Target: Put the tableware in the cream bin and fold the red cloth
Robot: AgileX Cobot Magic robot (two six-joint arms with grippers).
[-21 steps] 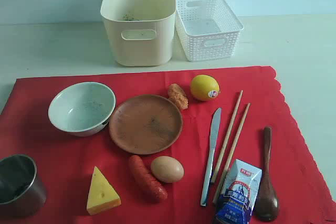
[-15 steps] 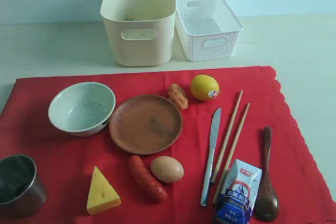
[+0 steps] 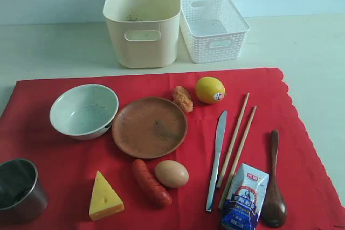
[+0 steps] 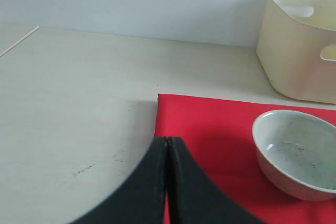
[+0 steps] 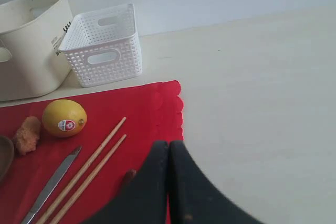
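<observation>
**Jaws shut, nothing lifted yet**

Both pairs of jaws are pressed together and empty. The left gripper [image 4: 167,145] hangs at the cloth's [image 3: 70,154] edge near the bowl [image 4: 296,153]. The right gripper [image 5: 168,148] hangs at its scalloped edge by the chopsticks [image 5: 95,153]. Plate [image 3: 149,126], cup [image 3: 19,189], knife [image 3: 216,154] and spoon [image 3: 274,197] lie on the cloth, so folding must wait. The bin [image 3: 142,47] stands just beyond it.

Bare tabletop [image 3: 48,47] is open at upper left and along the right edge. On the red cloth [image 3: 64,154], bowl [image 3: 83,110] and plate [image 3: 149,126] sit tight together; knife [image 3: 217,157], chopsticks [image 3: 237,138], packet [image 3: 243,195] and spoon [image 3: 274,187] crowd the lower right. At top centre the cream bin [image 3: 142,20] and white basket [image 3: 214,25] stand just beside each other
</observation>
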